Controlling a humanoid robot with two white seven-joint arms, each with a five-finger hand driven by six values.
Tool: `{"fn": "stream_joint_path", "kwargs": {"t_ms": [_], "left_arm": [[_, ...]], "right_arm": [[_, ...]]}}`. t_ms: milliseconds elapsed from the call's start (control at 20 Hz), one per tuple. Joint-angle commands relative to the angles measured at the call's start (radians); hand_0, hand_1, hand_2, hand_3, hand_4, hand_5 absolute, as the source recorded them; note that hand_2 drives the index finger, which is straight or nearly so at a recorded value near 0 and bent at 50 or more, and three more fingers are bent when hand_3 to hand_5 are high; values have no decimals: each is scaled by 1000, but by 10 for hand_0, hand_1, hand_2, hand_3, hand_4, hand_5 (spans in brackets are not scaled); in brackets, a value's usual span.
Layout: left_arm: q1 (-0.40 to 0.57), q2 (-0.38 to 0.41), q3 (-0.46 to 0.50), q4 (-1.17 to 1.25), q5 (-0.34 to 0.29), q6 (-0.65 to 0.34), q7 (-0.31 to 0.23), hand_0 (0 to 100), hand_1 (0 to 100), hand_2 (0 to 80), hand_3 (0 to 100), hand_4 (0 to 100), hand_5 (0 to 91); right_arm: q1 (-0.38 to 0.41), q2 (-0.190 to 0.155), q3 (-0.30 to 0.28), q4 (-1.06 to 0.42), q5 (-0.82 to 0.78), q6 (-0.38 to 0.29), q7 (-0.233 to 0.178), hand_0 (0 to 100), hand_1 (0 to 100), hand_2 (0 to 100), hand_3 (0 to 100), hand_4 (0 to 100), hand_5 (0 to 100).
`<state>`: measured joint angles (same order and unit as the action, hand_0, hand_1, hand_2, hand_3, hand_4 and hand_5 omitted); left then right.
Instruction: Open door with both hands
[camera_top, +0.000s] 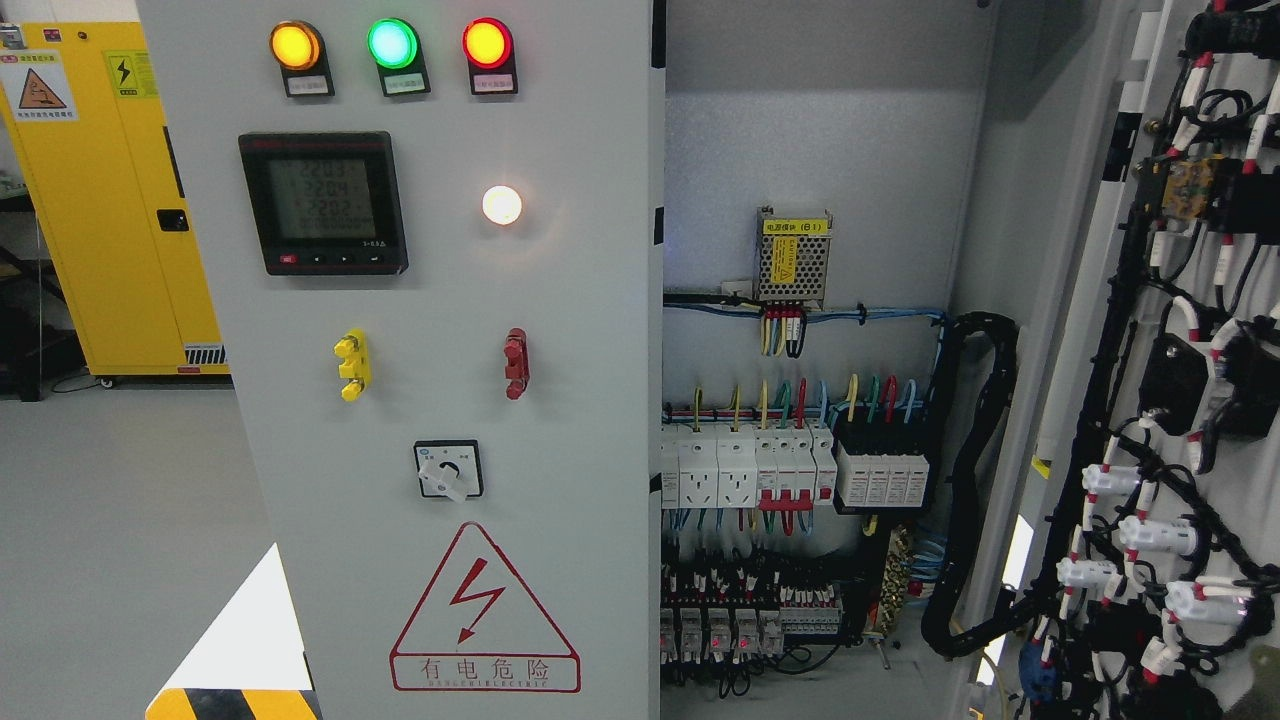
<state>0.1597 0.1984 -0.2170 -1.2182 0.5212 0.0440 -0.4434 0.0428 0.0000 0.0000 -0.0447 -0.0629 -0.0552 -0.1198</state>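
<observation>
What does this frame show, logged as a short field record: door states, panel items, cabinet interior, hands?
left door: closed, facing the camera
right door: swung open to the right, its wired inner side showing
indicator lamps: amber, green, red, all lit; white lamp lit below
meter display: on, digits blurred
rotary switch: below the yellow and red handles
warning triangle: red, bottom of the left door
cabinet interior: exposed, breakers and coloured wiring
background: yellow cabinet at left
robot hands: none in view
</observation>
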Motion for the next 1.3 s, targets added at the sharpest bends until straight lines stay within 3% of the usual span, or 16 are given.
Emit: {"fn": "stream_joint_path", "kwargs": {"t_ms": [0, 100, 150, 401, 601, 701, 801, 901, 1101, 1252], "left_arm": [[-29, -63, 56, 748, -24, -153, 138, 120, 556, 0, 0, 0, 0], [-83, -112, 57, 930, -23, -167, 214, 120, 556, 0, 0, 0, 0], [-106, -131, 57, 1000, -23, -165, 228, 120, 556, 0, 0, 0, 0], [-115, -155, 41, 1120, -36, -156, 233, 120, 556, 0, 0, 0, 0], [-114, -165, 39, 1174, -127, -151, 201, 120, 556, 0, 0, 0, 0], [-114, -165, 39, 1204, -219, -151, 181, 120, 556, 0, 0, 0, 0], [-114, -166, 41, 1212, -292, -153, 190, 120, 556, 0, 0, 0, 0], [-114, -168, 39, 1212, -314, -151, 207, 120, 556, 0, 0, 0, 0], [-114, -168, 39, 1215, -319, -89, 372, 120, 556, 0, 0, 0, 0], [-114, -169, 39, 1212, -319, -82, 426, 120, 556, 0, 0, 0, 0]], "right_arm": [[0, -15, 9, 2, 0, 0, 0, 0, 500, 40, 0, 0, 0], [0, -14, 9, 3, 0, 0, 0, 0, 500, 40, 0, 0, 0], [0, -15, 9, 5, 0, 0, 0, 0, 500, 40, 0, 0, 0], [0, -14, 12, 6, 0, 0, 0, 0, 500, 40, 0, 0, 0], [0, -14, 12, 14, 0, 0, 0, 0, 500, 40, 0, 0, 0], [0, -14, 11, 14, 0, 0, 0, 0, 500, 40, 0, 0, 0], [0, -14, 11, 12, 0, 0, 0, 0, 500, 40, 0, 0, 0], [-1, -14, 9, 9, 0, 0, 0, 0, 500, 40, 0, 0, 0], [0, -12, 6, 5, 0, 0, 0, 0, 500, 40, 0, 0, 0], [0, -11, 5, 5, 0, 0, 0, 0, 500, 40, 0, 0, 0]]}}
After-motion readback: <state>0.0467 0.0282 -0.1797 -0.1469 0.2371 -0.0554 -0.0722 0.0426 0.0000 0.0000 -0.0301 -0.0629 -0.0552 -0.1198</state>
